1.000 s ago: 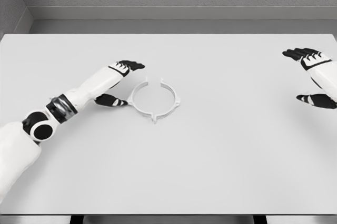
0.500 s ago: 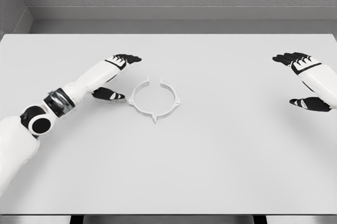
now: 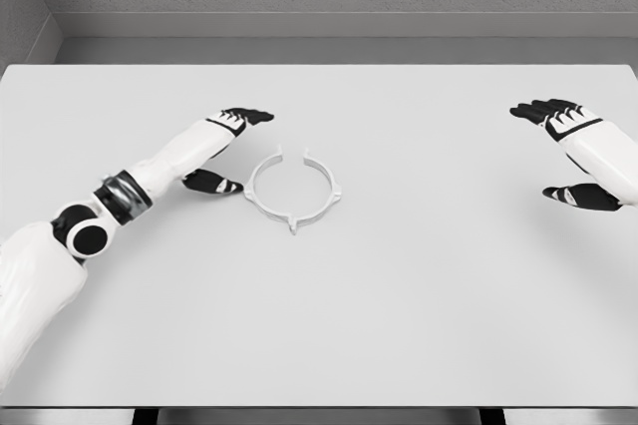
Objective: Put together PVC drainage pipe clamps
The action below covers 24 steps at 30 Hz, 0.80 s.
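Lying just right of open left hand (image 3: 221, 151): clamp ring (image 3: 292, 189)

Left hand (image 3: 227, 151) is shifting back right toward the pipe clamp (image 3: 293, 187) after pulling left and far half a second ago, thumb now just beside the clamp's left edge, fingers spread. Right hand (image 3: 566, 154) is drifting left and slightly nearer across the table (image 3: 419, 285), more of its forearm coming into view, fingers spread, holding nothing.
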### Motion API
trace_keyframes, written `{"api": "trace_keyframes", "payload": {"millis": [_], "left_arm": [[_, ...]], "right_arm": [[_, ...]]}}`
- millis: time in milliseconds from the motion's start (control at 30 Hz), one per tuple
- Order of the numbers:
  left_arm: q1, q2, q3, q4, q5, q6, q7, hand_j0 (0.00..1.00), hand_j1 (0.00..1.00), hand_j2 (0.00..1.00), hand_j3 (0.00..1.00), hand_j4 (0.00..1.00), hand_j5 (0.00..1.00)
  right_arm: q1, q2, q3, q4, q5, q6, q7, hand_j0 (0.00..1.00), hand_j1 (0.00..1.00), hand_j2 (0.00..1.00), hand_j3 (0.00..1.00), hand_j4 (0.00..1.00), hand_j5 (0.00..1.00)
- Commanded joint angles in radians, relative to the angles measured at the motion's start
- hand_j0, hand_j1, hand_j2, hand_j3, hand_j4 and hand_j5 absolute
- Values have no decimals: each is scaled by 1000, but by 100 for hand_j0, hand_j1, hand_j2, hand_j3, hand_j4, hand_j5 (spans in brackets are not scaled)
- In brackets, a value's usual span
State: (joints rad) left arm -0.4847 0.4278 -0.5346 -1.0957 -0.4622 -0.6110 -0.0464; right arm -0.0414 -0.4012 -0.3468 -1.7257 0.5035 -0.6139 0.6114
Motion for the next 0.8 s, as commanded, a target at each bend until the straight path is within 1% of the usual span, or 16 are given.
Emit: {"api": "trace_keyframes", "payload": {"millis": [0,400,467,667,767], "left_arm": [[0,-9,1,0,7,0,0,100,100,100,100,100,100],[0,-34,1,-1,4,0,0,100,100,100,100,100,100],[0,-43,1,-1,-9,0,0,100,100,100,100,100,100],[0,-43,2,-1,-9,0,0,100,100,100,100,100,100],[-2,-29,13,0,-4,0,0,100,100,100,100,100,100]], "right_arm": [[0,1,0,0,-8,3,-1,100,100,100,100,100,100],[3,1,0,-3,-8,3,-1,100,100,100,100,100,100],[3,1,0,-3,-8,3,-1,100,100,100,100,100,100],[3,1,0,-2,-8,3,-1,100,100,100,100,100,100],[3,1,0,-2,-8,3,-1,100,100,100,100,100,100]]}}
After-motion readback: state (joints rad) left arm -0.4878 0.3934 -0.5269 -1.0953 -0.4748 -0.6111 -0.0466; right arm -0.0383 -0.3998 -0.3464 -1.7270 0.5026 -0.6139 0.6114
